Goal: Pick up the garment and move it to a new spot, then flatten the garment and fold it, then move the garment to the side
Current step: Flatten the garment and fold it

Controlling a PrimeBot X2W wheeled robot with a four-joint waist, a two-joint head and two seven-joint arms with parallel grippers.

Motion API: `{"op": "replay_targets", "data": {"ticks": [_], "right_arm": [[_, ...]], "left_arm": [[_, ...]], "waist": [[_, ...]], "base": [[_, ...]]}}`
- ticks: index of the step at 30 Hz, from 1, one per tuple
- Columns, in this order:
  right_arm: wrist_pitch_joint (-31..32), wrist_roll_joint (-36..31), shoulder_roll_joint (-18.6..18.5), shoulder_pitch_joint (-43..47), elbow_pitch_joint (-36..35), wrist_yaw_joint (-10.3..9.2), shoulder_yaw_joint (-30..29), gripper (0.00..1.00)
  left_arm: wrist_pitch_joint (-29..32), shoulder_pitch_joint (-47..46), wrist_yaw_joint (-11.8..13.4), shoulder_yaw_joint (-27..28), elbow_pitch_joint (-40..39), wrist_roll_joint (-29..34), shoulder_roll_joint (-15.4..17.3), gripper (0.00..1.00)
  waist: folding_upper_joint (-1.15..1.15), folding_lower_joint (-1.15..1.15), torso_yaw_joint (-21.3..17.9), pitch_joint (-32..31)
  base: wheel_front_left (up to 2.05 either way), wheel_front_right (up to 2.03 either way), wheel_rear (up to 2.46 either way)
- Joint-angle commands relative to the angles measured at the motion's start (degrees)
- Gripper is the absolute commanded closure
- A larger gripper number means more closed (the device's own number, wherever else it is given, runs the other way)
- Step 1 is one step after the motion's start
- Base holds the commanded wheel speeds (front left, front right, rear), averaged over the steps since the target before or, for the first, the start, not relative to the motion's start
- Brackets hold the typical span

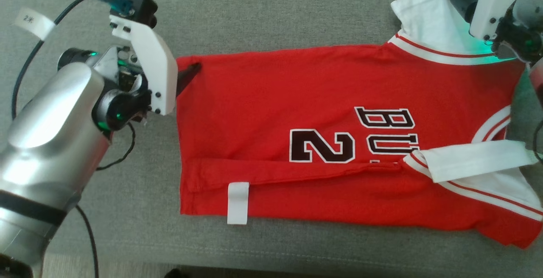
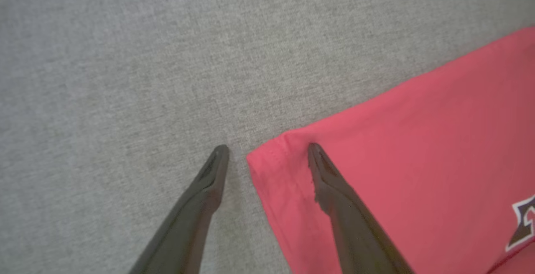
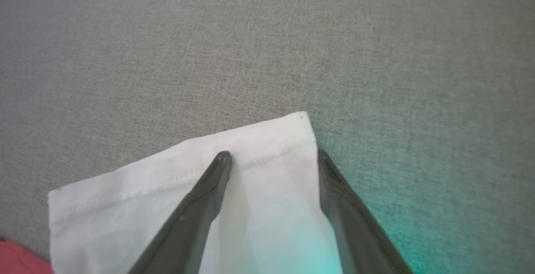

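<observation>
The garment (image 1: 297, 99) is a red jersey with black lettering and white sleeves, lying spread out on the grey fabric surface (image 1: 275, 10). My left gripper (image 1: 186, 76) is at its far left hem corner. In the left wrist view, the left gripper (image 2: 267, 150) is open and straddles that red corner (image 2: 418, 161), one finger over the cloth and one over bare surface. My right gripper (image 1: 460, 0) hovers at the far right over the white sleeve (image 1: 428, 19). The right wrist view shows the right gripper (image 3: 273, 157) open, with the sleeve's end (image 3: 125, 198) under and between its fingers.
A white paper label (image 1: 34, 22) is attached, at the far left, to a black cable (image 1: 25, 65) from my left arm. A white tag (image 1: 237, 203) hangs at the garment's near hem. The surface's front edge (image 1: 297, 265) runs along the bottom.
</observation>
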Motion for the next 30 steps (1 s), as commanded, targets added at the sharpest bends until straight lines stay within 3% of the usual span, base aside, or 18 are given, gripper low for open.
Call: {"op": "replay_targets", "data": {"ticks": [1, 4, 5, 7, 19, 26, 30], "right_arm": [[1.77, 1.02, 0.08, 0.76, -0.91, -0.04, 1.79, 0.14], [2.88, 2.98, -0.30, 0.92, -1.58, -0.04, 3.57, 0.63], [2.43, 3.25, -0.54, 0.79, -1.84, -0.04, 4.13, 0.95], [0.58, 3.58, -0.89, 0.50, -1.94, -0.04, 4.99, 1.00], [-20.92, 3.87, -0.31, -3.04, 2.37, -0.04, 6.86, 1.00], [-23.44, 6.00, 0.62, -2.64, 2.72, -0.04, 9.66, 1.00], [-23.78, 7.89, -0.37, -1.39, 1.28, -0.04, 11.68, 1.00]], "left_arm": [[0.04, -2.53, -0.33, 1.52, -0.72, 0.57, 1.59, 0.00], [0.21, -2.75, -0.76, 1.31, -0.21, 0.34, 1.28, 0.00], [0.24, -2.83, -0.96, 1.18, -0.05, 0.35, 1.23, 0.19], [-0.41, -2.99, -1.19, 1.20, 0.27, 0.45, 1.10, 1.00], [-4.80, -4.20, -1.11, 2.41, 4.02, 1.35, 2.16, 1.00], [-7.88, -4.30, -1.21, 3.10, 6.34, 1.69, 2.71, 1.00], [-6.72, -3.20, -1.91, 2.61, 6.90, 1.15, 3.53, 1.00]], "waist": [[0.00, 0.00, -0.05, 0.08], [0.00, 0.00, -0.25, 0.07], [0.00, 0.00, -0.33, 0.04], [0.00, 0.00, -0.50, -0.07], [0.00, 0.00, -2.02, -2.06], [0.00, 0.00, -3.36, -4.16], [0.00, 0.00, -4.00, -6.05]], "base": [[0.00, 0.00, 0.00], [0.00, 0.00, 0.00], [0.00, 0.00, 0.00], [0.00, 0.00, 0.00], [0.00, 0.00, 0.00], [0.00, 0.00, 0.00], [0.00, 0.00, 0.00]]}}
